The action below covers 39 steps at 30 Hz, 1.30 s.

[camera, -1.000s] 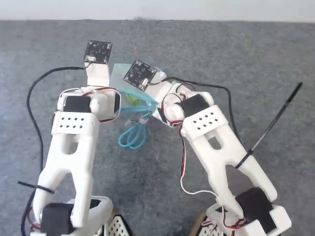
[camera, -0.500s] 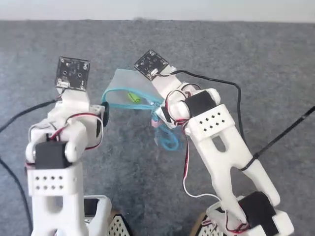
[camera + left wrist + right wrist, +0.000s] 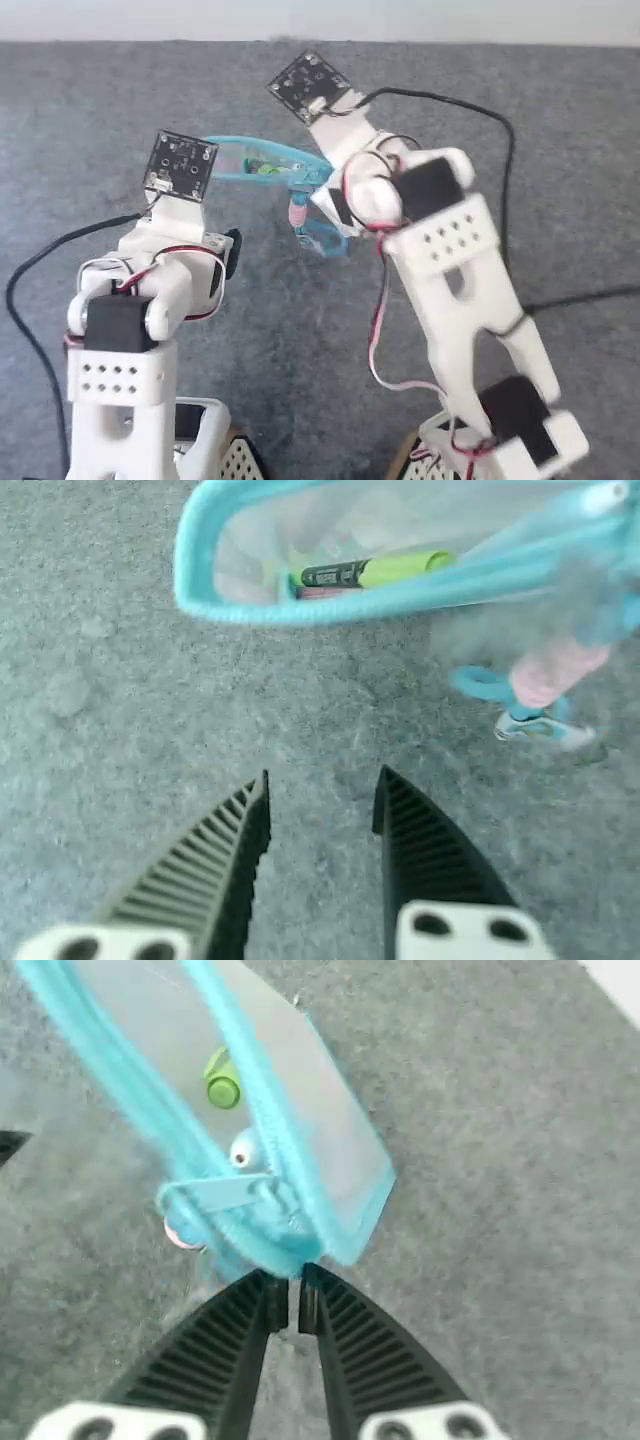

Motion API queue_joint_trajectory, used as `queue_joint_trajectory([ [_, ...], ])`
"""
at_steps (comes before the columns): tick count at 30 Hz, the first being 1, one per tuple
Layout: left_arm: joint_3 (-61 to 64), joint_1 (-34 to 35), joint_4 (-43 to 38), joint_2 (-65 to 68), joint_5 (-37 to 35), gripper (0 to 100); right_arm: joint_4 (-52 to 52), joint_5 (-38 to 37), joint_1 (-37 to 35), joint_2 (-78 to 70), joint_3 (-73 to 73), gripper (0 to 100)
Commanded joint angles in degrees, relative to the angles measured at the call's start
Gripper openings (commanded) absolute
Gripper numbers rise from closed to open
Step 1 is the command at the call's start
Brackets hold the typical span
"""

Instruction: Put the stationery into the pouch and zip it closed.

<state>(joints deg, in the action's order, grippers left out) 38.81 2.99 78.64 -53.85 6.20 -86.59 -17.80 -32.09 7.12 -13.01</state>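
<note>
Right gripper (image 3: 293,1295): my fingers are nearly together, clamped on the zip-end corner of the pouch (image 3: 320,1150). The pouch is held up off the grey tabletop (image 3: 90,680), far of centre between my two arms. A green marker (image 3: 222,1085) lies inside it. A pink charm (image 3: 298,210) dangles under the zip end.

Left gripper (image 3: 320,810): my fingers are apart and hold nothing, near the pouch's left end without touching it.
</note>
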Motion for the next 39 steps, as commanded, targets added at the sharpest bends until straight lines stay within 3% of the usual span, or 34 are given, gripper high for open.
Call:
queue_joint_trajectory([
  [1,1.0,-0.4,-2.7,-1.3,0.7,17,2.0,0.5,0.5,-5.3,-4.5,0.6],
  [3,2.1,-0.3,-3.1,-1.3,0.2,17,3.1,3.3,2.5,-5.9,-5.6,0.6],
  [9,9.1,-3.8,-10.4,-1.2,-1.2,23,5.1,3.3,-1.5,-5.5,-3.4,0.6],
  [17,11.2,-8.9,-11.8,-1.3,-2.0,24,5.5,5.1,-2.6,-5.3,-2.0,0.6],
  [26,20.1,-9.4,-31.4,-1.1,-10.2,26,5.2,5.3,-2.7,-5.0,0.9,0.6],
  [31,22.8,-9.4,-37.0,-1.0,-15.6,26,8.0,5.3,-2.7,-4.9,6.6,0.6],
  [39,26.3,-9.4,-41.4,-1.4,-16.6,7,15.0,5.0,-2.4,0.5,17.1,0.7],
])
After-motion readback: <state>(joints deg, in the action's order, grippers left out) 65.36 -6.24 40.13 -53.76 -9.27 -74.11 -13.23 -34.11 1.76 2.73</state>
